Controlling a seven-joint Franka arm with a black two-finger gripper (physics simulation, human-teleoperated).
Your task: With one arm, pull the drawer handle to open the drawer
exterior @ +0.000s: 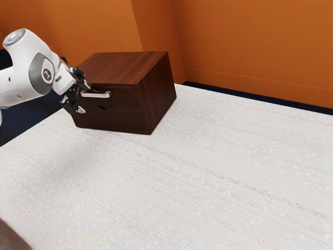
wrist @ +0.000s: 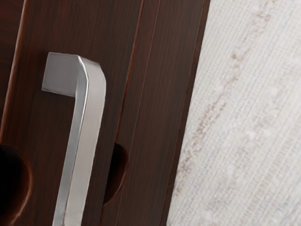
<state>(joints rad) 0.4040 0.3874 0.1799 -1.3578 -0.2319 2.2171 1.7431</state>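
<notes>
One silver bar handle (exterior: 99,95) fronts the dark wooden drawer (exterior: 122,97), spread jaws at its end.

Glossy white rounded arm (exterior: 18,78), grey circular joint cap (exterior: 42,73), black fingers (exterior: 81,82)

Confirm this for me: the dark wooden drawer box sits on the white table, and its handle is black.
Not quite. The handle is silver metal, not black, as the wrist view shows clearly. The rest stands: the dark wooden drawer box sits on the white table.
</notes>
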